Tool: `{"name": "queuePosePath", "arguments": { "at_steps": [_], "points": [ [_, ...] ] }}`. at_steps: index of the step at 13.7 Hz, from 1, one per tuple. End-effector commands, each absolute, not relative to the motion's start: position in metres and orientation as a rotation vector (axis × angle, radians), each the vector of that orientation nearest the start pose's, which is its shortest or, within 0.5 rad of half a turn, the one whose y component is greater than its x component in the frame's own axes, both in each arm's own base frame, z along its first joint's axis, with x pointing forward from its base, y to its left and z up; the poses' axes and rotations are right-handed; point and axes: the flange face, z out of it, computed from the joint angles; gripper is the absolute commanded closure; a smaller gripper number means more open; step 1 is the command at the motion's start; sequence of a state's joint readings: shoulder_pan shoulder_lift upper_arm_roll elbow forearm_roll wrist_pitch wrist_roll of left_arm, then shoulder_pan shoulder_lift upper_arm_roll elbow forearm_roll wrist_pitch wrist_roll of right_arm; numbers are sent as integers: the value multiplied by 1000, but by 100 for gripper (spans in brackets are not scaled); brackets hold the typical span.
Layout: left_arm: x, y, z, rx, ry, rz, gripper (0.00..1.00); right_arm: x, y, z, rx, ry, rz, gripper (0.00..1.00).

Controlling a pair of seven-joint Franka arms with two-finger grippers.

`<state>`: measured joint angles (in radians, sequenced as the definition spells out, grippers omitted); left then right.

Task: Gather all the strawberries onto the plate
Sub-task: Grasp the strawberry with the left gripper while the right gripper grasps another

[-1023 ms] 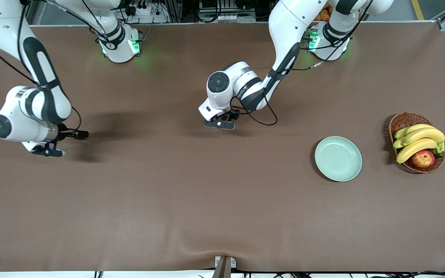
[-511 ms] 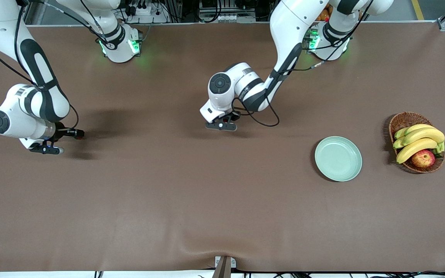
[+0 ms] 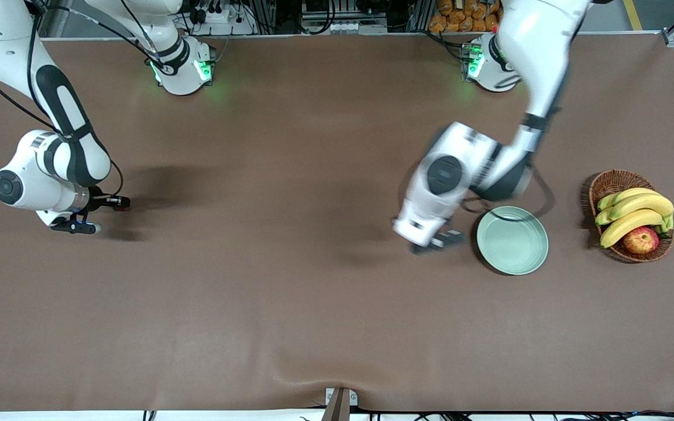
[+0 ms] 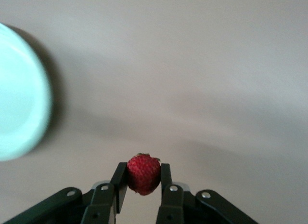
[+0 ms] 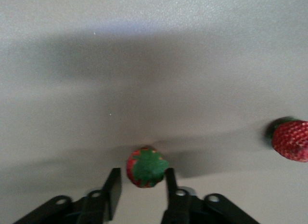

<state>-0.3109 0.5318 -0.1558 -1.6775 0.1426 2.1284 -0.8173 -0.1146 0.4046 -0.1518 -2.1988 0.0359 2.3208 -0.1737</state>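
A strawberry [image 4: 143,174] is held between the closed fingers of the left gripper [image 4: 143,185], which is carried over the bench [image 3: 290,304] just beside the rim of the plate [image 3: 512,240], not yet above it. The plate is seen empty. In the front view this gripper [image 3: 437,242] is blurred by motion and the berry itself cannot be made out there.

The right gripper [image 5: 140,190] is low over the bench toward the right arm's end, and a second strawberry [image 5: 146,166] is bracketed between its fingers, green top facing the wrist camera. The fingers are drawn in close to the berry, but whether they already press on it cannot be told. A third strawberry [image 5: 290,138] lies on the bench a little apart from this gripper.

Judged from this, the main risk on the left side is an early release: if the berry is let go before the gripper is over the plate, it would land on the bench or strike the rim and roll off. On the right side, the small rounded berry could be squeezed out sideways or bruised if the grip lands off-centre, and the neighbouring berry could be nudged away on lifting.
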Motion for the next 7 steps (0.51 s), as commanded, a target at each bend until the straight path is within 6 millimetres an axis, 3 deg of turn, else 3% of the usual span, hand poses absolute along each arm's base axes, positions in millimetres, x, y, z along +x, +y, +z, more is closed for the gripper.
{"name": "queuePosePath", "arguments": {
  "at_steps": [1,4,5,7],
  "points": [
    [633,-200,285,-2978,-472,54,100,504,-142,182,-3095,157,422,100],
    [653,-103,274,-2995,-371,114,100,513,-140,193,-3092,155,428,100],
    [655,-81,266,-3001,-331,143,100,523,-138,204,-3079,165,470,100],
    [651,-70,244,-3005,-267,205,100,542,-129,230,-3049,187,548,100]
  ]
}}
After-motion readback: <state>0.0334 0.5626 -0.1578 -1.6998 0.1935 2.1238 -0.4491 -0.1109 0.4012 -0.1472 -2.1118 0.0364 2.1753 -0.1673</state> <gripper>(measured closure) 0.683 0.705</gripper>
